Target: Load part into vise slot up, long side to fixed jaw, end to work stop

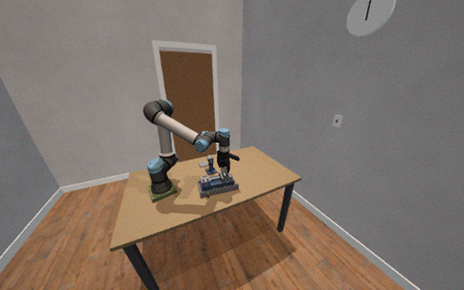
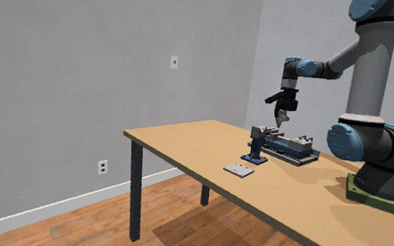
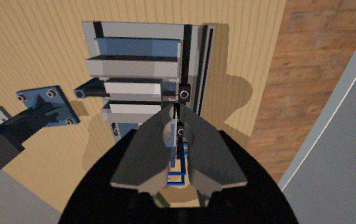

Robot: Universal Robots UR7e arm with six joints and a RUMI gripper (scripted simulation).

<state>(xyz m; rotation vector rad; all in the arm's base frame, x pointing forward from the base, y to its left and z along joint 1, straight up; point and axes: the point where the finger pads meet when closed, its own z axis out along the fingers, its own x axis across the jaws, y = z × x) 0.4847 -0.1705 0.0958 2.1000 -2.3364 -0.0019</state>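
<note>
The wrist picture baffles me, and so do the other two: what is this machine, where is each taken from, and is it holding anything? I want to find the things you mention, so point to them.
The machine is one robot arm [image 1: 178, 127] [image 2: 371, 72], with a two-fingered gripper [image 1: 226, 170] [image 2: 278, 125] [image 3: 175, 103] for a hand. The top picture looks down across the room; the exterior one looks from beside the table [image 1: 262, 168] [image 2: 182, 137] [image 3: 242, 40]. The wrist camera looks down past the big dark fingers.

On the table stand a vise [image 1: 218, 184] [image 2: 284, 148] [image 3: 140, 47], which is a clamp for workpieces, and a blue post [image 1: 210, 164] [image 2: 255, 147] [image 3: 30, 120] with a notched block on top. A thin plate [image 1: 203, 165] [image 2: 238, 170] [image 3: 2, 116] lies nearby, bare.

The gripper is shut and holds nothing. A pale block [image 3: 132, 87] lies between the vise's jaws, apparently the part.
</note>
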